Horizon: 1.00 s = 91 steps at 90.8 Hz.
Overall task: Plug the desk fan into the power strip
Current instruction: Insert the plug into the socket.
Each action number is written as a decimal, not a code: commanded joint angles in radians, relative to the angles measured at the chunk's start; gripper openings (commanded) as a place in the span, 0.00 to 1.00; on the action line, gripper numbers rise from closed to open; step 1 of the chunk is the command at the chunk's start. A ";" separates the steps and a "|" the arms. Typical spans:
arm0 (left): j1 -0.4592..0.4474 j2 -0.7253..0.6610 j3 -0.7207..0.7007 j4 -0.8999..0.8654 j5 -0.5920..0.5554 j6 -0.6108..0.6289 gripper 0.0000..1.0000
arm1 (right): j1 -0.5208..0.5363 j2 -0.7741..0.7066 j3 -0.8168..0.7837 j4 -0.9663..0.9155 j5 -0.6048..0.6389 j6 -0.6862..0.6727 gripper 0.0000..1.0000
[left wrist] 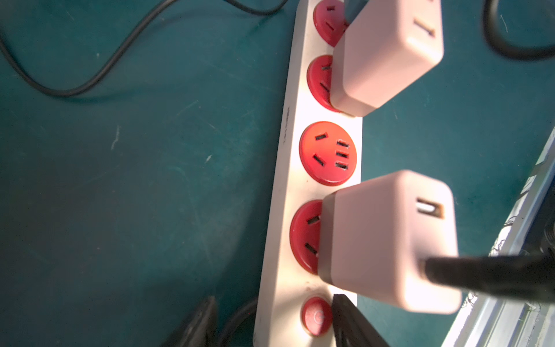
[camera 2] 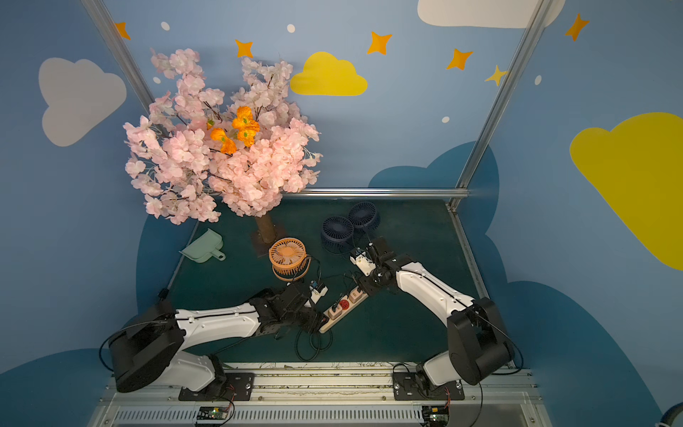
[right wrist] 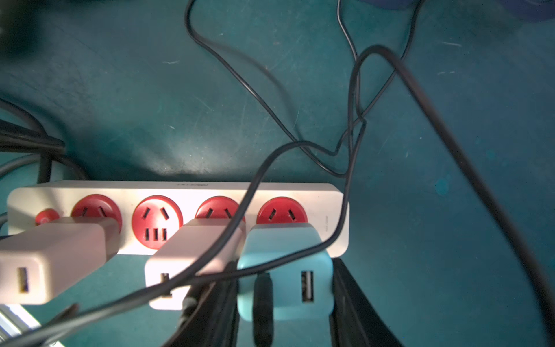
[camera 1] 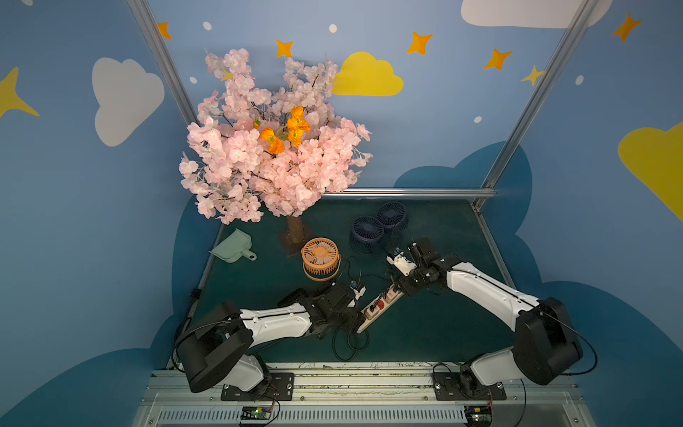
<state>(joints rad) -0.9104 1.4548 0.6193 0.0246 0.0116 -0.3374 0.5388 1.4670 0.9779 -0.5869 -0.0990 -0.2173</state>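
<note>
1. Table (camera 1: 443, 332): dark green surface filling the lower centre of both top views.
2. Blossom tree (camera 1: 266, 155): pink, upper left of centre, trunk standing on the table.
3. Left arm (camera 1: 273, 321) and right arm (camera 1: 488, 288): they reach in from the lower edge and converge at lower centre.
4. Orange fan (camera 1: 320, 257): centre of frame. The navy fans (camera 1: 367, 229) are two units side by side, up and right of it. A mint dustpan (camera 1: 233, 246) lies at centre left.
5. Power strip (camera 1: 380, 307): lies flat at lower centre and runs diagonally between the two grippers.
6. Left gripper (left wrist: 271, 303): jaws apart, straddling the strip's button end. One finger meets the strip's edge and the other stands clear of it. Nothing is clamped.
7. Right gripper (right wrist: 283, 264): at the strip's opposite end, fingers pressed against both sides of the teal adapter (right wrist: 285, 276). This adapter stands on the end socket; full seating cannot be confirmed. A black USB plug (right wrist: 262, 288) is inserted in it.
8. Pink adapters (left wrist: 387, 240): one occupies the socket beside the button and one the third socket. The free socket (left wrist: 328, 153) lies between them.
9. Thin black cords (right wrist: 240, 78): they cross the table and the strip.
10. Button (left wrist: 316, 315): round and red-orange, at the strip's end between the left fingers.
</note>
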 commanded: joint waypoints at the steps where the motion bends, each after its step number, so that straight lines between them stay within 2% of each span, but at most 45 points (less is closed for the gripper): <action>1: 0.017 0.001 -0.021 -0.076 -0.049 0.020 0.64 | 0.007 0.011 -0.016 -0.105 -0.034 -0.007 0.00; 29: 0.019 -0.006 -0.022 -0.076 -0.048 0.031 0.64 | 0.019 0.052 -0.054 -0.091 0.004 -0.041 0.00; 46: 0.026 -0.026 -0.022 -0.086 -0.045 0.048 0.64 | 0.075 0.083 -0.095 -0.084 0.124 -0.065 0.00; 56: 0.029 -0.049 -0.025 -0.093 -0.042 0.060 0.64 | 0.081 0.059 -0.120 -0.067 0.136 -0.065 0.00; 61: 0.030 -0.069 -0.034 -0.075 -0.004 0.097 0.65 | 0.079 0.055 -0.122 -0.067 0.129 -0.064 0.00; 75: 0.002 -0.158 -0.118 0.085 0.102 0.262 0.77 | 0.079 0.063 -0.119 -0.067 0.106 -0.097 0.00; 82: -0.023 -0.173 -0.140 0.116 0.056 0.332 0.87 | 0.079 0.052 -0.126 -0.066 0.113 -0.100 0.00; 91: -0.044 -0.155 -0.121 0.087 -0.001 0.396 0.93 | 0.074 0.027 -0.133 -0.058 0.103 -0.097 0.00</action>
<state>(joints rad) -0.9344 1.2942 0.4873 0.0757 0.0498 -0.0811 0.5938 1.4498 0.9264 -0.5022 -0.0051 -0.2623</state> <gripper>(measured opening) 0.910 0.441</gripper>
